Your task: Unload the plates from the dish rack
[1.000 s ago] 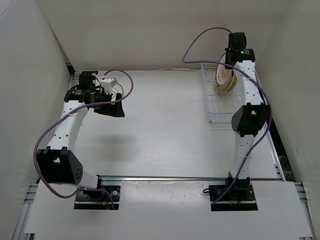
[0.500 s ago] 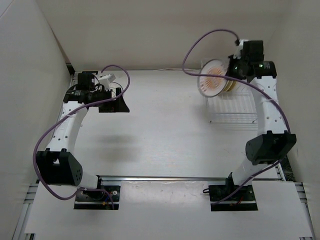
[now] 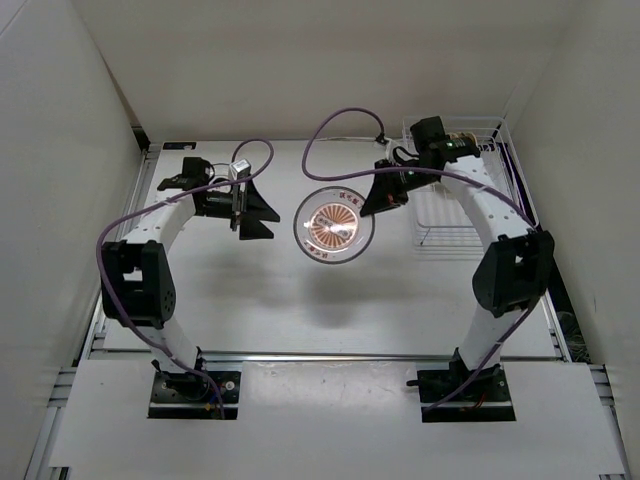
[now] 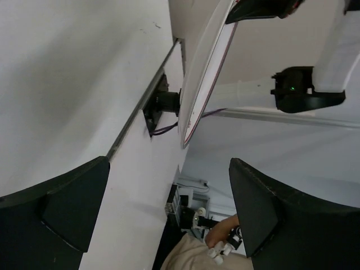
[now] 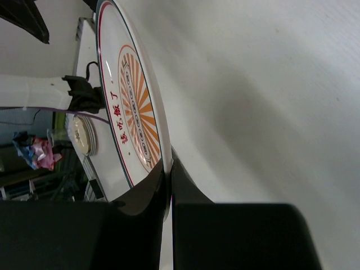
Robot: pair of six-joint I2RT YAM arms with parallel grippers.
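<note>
Plate (image 3: 334,225) rim nipped by right jaws above table (image 3: 300,300) centre; left jaws wide.

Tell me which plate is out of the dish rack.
The orange sunburst plate, gripped at its rim by the right gripper above the table; the cream plates stand in the dish rack.

Overhead view looks down; both wrist views closely share the plate (image 3: 334,225), seemingly edge-on.

White links and black joint housings make up the left arm (image 3: 165,222) and right arm (image 3: 482,200); a purple cable (image 3: 345,109) trails along each. The left gripper (image 4: 169,163) has broad black wedge fingers (image 4: 73,208)
</note>
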